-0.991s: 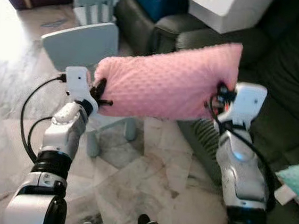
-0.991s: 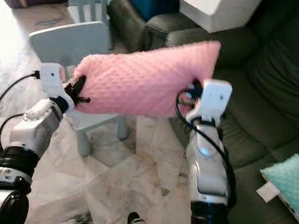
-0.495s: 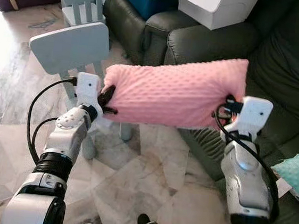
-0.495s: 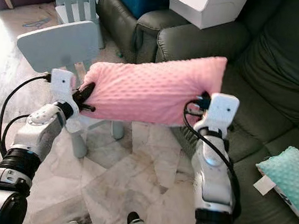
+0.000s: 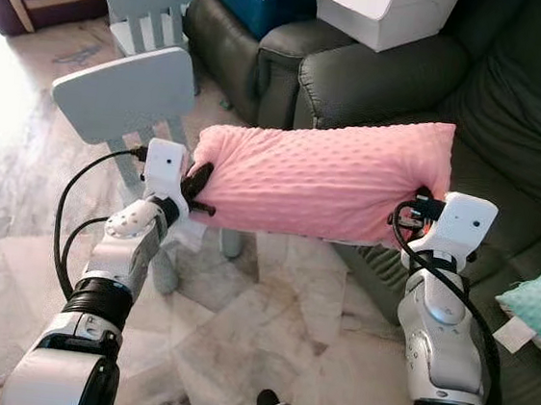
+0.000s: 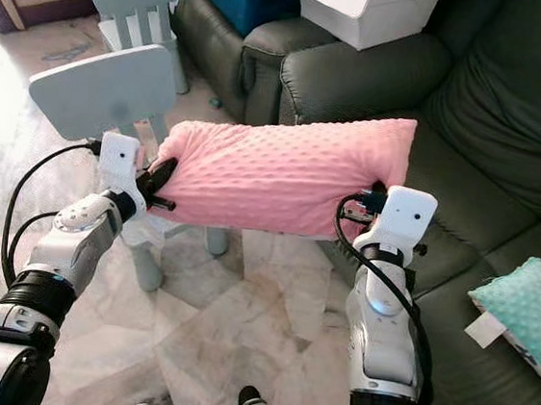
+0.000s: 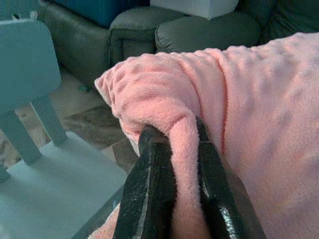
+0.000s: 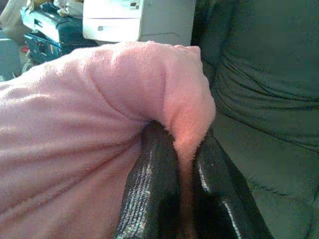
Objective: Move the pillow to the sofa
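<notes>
Pillow (image 5: 326,184), pink, held in the air between both arms, beside sofa (image 5: 509,141). Left claw (image 5: 198,187) and right claw (image 5: 415,210) each pinch an end fold. Carrying step; next, swing it over the seat, then release.

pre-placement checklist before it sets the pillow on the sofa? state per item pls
1. Left gripper pinching pink pillow end: ok.
2. Right gripper pinching the other end: ok.
3. Pillow off the floor, held between both arms: ok.
4. Pillow clear of the blue chair: ok.
5. Sofa seat ahead free for it: ok; teal cushion lies further right.
6. Grip firmness: cannot tell.
</notes>
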`<state>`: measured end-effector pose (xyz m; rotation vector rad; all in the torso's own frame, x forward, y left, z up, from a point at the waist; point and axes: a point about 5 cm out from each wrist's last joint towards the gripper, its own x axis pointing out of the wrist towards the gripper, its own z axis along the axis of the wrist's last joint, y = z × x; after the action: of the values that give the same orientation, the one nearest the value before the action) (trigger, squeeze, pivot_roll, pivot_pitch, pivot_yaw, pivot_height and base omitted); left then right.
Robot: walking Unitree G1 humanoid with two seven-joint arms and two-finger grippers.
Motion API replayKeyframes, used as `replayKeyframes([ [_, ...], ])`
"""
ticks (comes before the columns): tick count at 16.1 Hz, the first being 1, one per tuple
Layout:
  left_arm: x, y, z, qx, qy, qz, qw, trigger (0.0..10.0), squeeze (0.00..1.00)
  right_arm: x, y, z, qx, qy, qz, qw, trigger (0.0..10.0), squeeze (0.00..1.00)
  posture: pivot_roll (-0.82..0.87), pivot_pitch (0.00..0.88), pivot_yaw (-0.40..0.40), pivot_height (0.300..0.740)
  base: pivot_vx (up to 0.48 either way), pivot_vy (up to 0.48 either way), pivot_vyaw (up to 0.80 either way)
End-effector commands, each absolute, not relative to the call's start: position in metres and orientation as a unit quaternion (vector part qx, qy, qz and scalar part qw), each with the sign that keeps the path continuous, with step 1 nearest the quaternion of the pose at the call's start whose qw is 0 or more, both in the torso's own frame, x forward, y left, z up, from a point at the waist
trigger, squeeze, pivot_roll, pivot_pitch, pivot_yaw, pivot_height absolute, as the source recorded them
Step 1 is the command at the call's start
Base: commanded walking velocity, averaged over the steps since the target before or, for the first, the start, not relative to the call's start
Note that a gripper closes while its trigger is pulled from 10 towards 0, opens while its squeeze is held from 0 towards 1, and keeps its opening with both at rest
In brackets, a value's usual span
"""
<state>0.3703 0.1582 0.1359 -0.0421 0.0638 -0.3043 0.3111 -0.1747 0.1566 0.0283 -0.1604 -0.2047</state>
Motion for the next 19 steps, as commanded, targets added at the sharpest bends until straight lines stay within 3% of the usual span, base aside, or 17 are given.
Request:
replayKeyframes([
  [1, 0.370, 0.162, 0.135, -0.012, 0.032, -0.150, 0.988, 10.0, 0.00, 0.309, -0.183, 0.156, 0.011, -0.087, -0.124, 0.988, 10.0, 0.00, -0.15, 0.131, 0.045, 0.740, 0.000, 0.000, -0.80],
  [8, 0.361, 0.149, 0.117, -0.039, 0.043, -0.133, 0.989, 10.0, 0.00, 0.314, -0.183, 0.164, -0.017, -0.096, -0.100, 0.990, 10.0, 0.00, -0.16, 0.147, 0.001, 0.740, 0.000, 0.000, -0.76],
  [14, 0.322, 0.153, 0.081, -0.038, 0.097, -0.146, 0.984, 10.0, 0.00, 0.314, -0.182, 0.159, -0.027, -0.087, -0.091, 0.992, 10.0, 0.00, -0.15, 0.151, 0.001, 0.740, 0.000, 0.000, -0.12],
  [19, 0.326, 0.154, 0.089, -0.032, 0.096, -0.142, 0.985, 10.0, 0.00, 0.312, -0.178, 0.157, -0.029, -0.086, -0.088, 0.992, 10.0, 0.00, -0.15, 0.155, 0.005, 0.740, 0.000, 0.000, -0.79],
])
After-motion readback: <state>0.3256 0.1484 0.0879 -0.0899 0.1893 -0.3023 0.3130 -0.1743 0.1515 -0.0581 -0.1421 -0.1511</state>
